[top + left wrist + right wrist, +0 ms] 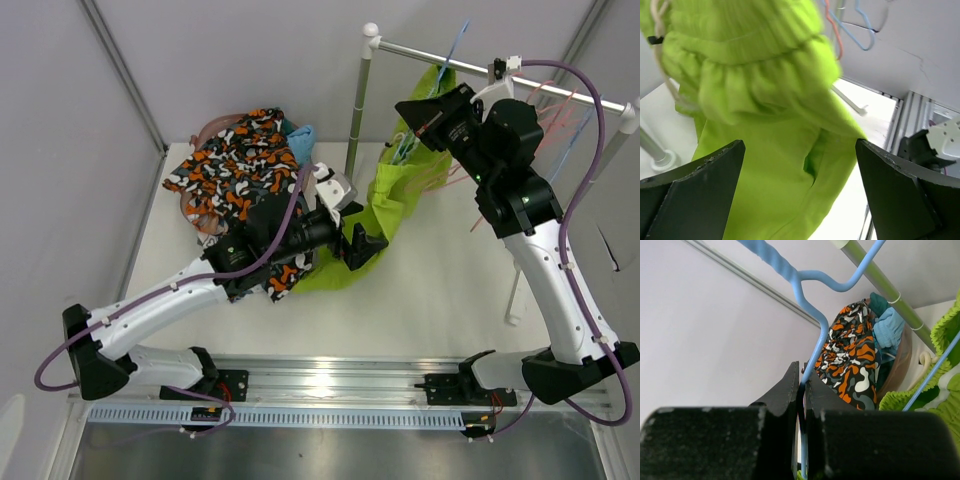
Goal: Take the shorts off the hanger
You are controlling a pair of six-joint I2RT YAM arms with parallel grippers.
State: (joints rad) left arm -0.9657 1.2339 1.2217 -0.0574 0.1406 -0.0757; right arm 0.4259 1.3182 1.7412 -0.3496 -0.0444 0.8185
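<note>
The lime green shorts [395, 195] hang from a blue hanger [405, 150], and their lower end trails on the table. They fill the left wrist view [765, 100]. My left gripper [362, 246] is open at the lower part of the shorts, with the fabric showing between its fingers [695, 190]. My right gripper [415, 108] is shut on the blue hanger's wire [807, 340] just below the rail. The black-orange-white print shorts [235, 160], a light blue pair [302, 135] and a dark teal pair [288, 125] lie piled at the back left. The cartoon print pair is not visible.
A rail [560, 88] spans the back right on a green post [357, 115]. Several empty orange and blue hangers [565, 125] hang from the rail. The pile lies in a brownish basket [205, 130]. White walls close in the left side and back.
</note>
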